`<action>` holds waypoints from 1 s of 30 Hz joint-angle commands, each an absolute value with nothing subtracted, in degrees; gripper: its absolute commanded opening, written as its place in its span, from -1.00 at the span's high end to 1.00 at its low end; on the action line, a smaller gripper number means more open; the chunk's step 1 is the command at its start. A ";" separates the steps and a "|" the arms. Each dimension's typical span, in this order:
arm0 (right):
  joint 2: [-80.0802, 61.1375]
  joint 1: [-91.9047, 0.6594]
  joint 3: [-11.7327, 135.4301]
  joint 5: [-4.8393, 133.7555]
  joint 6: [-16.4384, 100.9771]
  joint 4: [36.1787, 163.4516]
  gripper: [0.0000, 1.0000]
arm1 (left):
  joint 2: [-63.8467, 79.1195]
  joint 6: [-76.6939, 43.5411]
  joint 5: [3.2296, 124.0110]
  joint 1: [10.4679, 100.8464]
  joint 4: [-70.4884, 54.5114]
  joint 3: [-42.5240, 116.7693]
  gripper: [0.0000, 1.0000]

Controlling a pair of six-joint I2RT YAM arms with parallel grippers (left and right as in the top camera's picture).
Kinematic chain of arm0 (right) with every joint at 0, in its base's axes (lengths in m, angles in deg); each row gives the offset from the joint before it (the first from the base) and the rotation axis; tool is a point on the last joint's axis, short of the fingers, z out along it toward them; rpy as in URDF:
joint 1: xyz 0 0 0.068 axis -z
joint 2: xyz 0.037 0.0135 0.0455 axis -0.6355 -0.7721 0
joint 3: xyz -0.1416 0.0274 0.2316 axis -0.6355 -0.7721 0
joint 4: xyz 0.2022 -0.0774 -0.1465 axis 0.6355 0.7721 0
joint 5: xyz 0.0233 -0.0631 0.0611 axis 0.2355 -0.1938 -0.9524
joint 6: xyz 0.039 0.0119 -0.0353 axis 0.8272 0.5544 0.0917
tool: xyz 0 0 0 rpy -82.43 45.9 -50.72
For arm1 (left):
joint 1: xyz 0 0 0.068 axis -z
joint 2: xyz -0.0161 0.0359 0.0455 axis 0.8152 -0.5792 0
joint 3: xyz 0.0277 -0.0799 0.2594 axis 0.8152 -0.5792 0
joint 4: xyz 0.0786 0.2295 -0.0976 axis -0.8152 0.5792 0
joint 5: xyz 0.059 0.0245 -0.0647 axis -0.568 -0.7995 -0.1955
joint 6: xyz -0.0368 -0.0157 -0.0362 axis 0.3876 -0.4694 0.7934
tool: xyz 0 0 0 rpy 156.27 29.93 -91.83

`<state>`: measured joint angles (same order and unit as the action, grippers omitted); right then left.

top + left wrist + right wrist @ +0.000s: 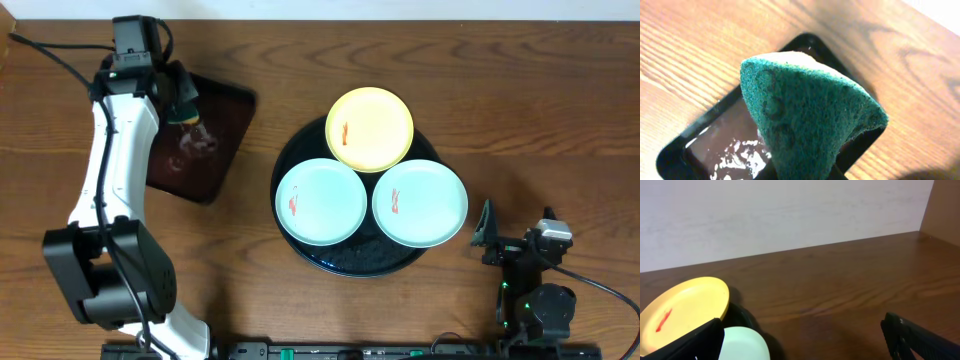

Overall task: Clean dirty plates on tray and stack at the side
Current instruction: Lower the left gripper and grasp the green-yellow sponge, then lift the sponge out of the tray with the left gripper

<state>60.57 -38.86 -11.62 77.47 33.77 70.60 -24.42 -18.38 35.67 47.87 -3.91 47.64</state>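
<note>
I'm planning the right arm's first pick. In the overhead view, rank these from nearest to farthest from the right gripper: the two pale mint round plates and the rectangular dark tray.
1. Right-side pale mint round plate, just left of the right gripper.
2. Left-side pale mint round plate, beyond it.
3. Rectangular dark tray, far left.

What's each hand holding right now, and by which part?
Left hand is shut on the green sponge, pinching one end so it folds, over the small tray. Right hand is open and holds nothing.
</note>
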 commanded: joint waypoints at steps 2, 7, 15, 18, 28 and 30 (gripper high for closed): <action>60.66 -39.40 -11.71 78.06 32.98 70.76 -0.99 | -25.99 -18.73 35.21 47.60 -7.67 46.00 0.85; 60.66 -39.40 -11.73 78.06 32.98 70.76 -0.98 | -31.91 -19.84 33.65 47.58 -13.66 42.83 0.85; 60.66 -39.40 -11.73 78.06 32.98 70.73 -0.99 | -29.53 -27.30 33.92 47.60 -13.88 43.35 0.85; 60.66 -39.38 -11.73 78.06 32.98 70.76 -0.99 | -24.64 -27.28 34.11 47.87 -14.03 43.35 0.85; 60.66 -39.40 -11.71 78.06 32.98 70.76 -0.99 | -26.43 -27.52 33.79 48.50 -19.69 38.70 0.85; 60.66 -39.40 -11.71 78.09 32.98 70.76 -0.99 | -29.88 -29.02 33.83 48.13 -19.89 38.19 0.85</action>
<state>60.57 -38.86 -11.62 77.47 33.77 70.60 -22.21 -26.47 34.31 48.78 -20.02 41.54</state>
